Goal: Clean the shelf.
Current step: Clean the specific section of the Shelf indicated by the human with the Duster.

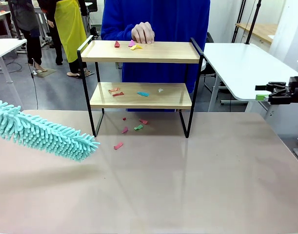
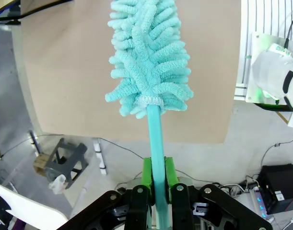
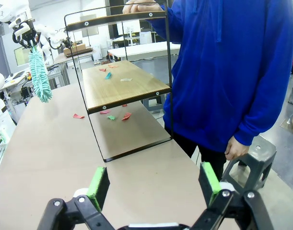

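The shelf (image 1: 141,52) stands mid-table, two wooden boards in a black frame, also in the right wrist view (image 3: 122,86). Coloured paper scraps (image 1: 132,45) lie on its top board, more scraps (image 1: 143,93) on the lower board, and others (image 1: 138,127) on the table beneath and in front. My left gripper (image 2: 156,178) is shut on the handle of a teal fluffy duster (image 2: 148,57), whose head (image 1: 41,131) hovers left of the shelf, apart from it. My right gripper (image 3: 154,184) is open and holds nothing, off the table's right edge (image 1: 260,92).
A person in a blue top stands behind the shelf with one hand (image 1: 142,33) resting on the top board's far edge. The tan table (image 1: 188,185) is bare in front. A white table (image 1: 241,63) stands at the back right.
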Motion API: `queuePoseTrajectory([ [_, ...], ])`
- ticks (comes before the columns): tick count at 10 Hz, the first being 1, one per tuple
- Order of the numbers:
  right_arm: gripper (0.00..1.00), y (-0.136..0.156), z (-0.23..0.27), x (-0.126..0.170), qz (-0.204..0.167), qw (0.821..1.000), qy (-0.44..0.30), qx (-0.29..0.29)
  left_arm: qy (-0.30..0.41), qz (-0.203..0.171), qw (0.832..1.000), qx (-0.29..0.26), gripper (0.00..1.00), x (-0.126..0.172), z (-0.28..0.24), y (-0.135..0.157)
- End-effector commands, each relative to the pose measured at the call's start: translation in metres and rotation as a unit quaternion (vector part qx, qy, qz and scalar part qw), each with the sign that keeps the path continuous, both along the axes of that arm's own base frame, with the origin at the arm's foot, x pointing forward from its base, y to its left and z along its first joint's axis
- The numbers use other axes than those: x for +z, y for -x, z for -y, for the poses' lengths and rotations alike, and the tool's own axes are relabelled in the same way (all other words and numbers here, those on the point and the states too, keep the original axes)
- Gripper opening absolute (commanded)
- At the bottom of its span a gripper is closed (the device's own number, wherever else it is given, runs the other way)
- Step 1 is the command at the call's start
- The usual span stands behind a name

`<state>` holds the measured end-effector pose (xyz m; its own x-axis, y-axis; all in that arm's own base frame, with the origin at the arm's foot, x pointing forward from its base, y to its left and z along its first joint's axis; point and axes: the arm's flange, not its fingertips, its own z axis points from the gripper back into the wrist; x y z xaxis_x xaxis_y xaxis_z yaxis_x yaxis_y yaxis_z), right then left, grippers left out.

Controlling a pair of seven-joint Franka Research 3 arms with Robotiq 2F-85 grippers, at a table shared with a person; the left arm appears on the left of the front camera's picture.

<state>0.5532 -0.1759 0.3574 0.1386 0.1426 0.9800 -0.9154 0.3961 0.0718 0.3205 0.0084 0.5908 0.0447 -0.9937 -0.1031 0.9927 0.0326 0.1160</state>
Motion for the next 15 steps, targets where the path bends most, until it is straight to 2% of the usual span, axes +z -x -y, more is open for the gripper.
queuePoseTrajectory([
  [1, 1.0, 0.003, -0.004, 0.003, 0.003, 1.0, 0.002, -0.001, 0.038, -0.005, 0.999, -0.02, 0.13, 0.012, 0.008, 0.005],
  [3, 1.0, 0.003, -0.004, 0.003, 0.003, 1.0, 0.002, -0.001, 0.144, -0.01, 0.989, -0.033, 0.13, 0.039, 0.018, 0.014],
  [5, 1.0, 0.003, -0.004, 0.003, 0.003, 1.0, 0.002, -0.001, 0.195, -0.033, 0.98, -0.019, 0.13, 0.063, 0.042, 0.026],
  [6, 1.0, 0.003, -0.004, 0.003, 0.003, 1.0, 0.002, -0.001, 0.226, -0.039, 0.973, 0.038, 0.13, 0.076, 0.062, 0.033],
  [7, 1.0, 0.003, -0.004, 0.003, 0.003, 1.0, 0.002, -0.001, 0.231, -0.011, 0.972, 0.05, 0.13, 0.09, 0.085, 0.045],
  [9, 1.0, 0.003, -0.004, 0.003, 0.003, 1.0, 0.002, -0.001, 0.273, 0.022, 0.945, 0.179, 0.13, 0.12, 0.14, 0.058],
  [10, 1.0, 0.003, -0.004, 0.003, 0.003, 1.0, 0.002, -0.001, 0.287, 0.034, 0.934, 0.209, 0.13, 0.126, 0.165, 0.057],
  [11, 1.0, 0.003, -0.004, 0.003, 0.003, 1.0, 0.002, -0.001, 0.302, 0.031, 0.922, 0.24, 0.13, 0.131, 0.195, 0.052],
  [12, 1.0, 0.003, -0.004, 0.003, 0.003, 1.0, 0.002, -0.001, 0.323, 0.032, 0.913, 0.249, 0.13, 0.134, 0.212, 0.049],
  [13, 1.0, 0.003, -0.004, 0.003, 0.003, 1.0, 0.002, -0.001, 0.313, 0.021, 0.925, 0.215, 0.13, 0.137, 0.215, 0.047],
  [14, 1.0, 0.003, -0.004, 0.003, 0.003, 1.0, 0.002, -0.001, 0.302, 0.025, 0.924, 0.234, 0.13, 0.132, 0.199, 0.061],
  [15, 1.0, 0.003, -0.004, 0.003, 0.003, 1.0, 0.002, -0.001, 0.302, 0.025, 0.924, 0.234, 0.13, 0.132, 0.199, 0.061],
])
